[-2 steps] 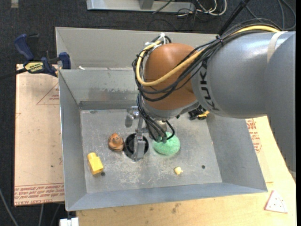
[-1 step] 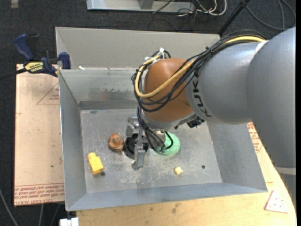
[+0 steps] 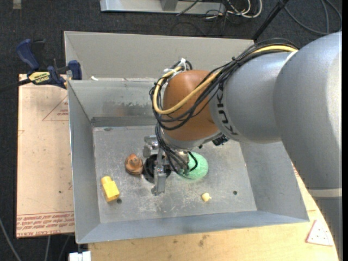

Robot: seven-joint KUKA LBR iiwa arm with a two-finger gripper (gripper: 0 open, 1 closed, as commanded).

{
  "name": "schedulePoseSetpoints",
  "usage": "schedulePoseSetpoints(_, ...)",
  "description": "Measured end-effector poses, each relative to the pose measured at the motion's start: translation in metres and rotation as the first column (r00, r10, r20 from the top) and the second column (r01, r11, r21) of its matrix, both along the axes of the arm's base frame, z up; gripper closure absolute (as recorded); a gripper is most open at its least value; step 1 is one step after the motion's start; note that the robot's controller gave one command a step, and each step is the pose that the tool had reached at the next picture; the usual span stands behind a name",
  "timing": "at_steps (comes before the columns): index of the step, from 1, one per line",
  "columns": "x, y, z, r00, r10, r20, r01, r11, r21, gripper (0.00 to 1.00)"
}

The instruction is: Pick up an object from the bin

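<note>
My gripper (image 3: 158, 186) reaches down to the bin floor near the middle, its metal fingertip close to the bottom. A small brown rounded thing (image 3: 133, 164) lies just left of it, touching or nearly touching the gripper's body. A green rounded thing (image 3: 197, 168) lies just right of the gripper, partly hidden by the wrist. Whether anything sits between the fingers is hidden from view.
A yellow block (image 3: 110, 188) lies near the front left of the bin floor. A small pale crumb-like piece (image 3: 205, 197) rests toward the front right. The arm with its orange cover and cables hangs over the bin's middle and right.
</note>
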State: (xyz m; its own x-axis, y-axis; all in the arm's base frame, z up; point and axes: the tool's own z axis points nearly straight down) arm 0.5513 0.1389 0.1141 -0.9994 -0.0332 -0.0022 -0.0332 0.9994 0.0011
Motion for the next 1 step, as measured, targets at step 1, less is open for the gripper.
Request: schedulePoseSetpoints(1,0.0239,-0.0247,-0.0291,0.996,0.087,0.006,-0.087,0.996,0.001,1.0)
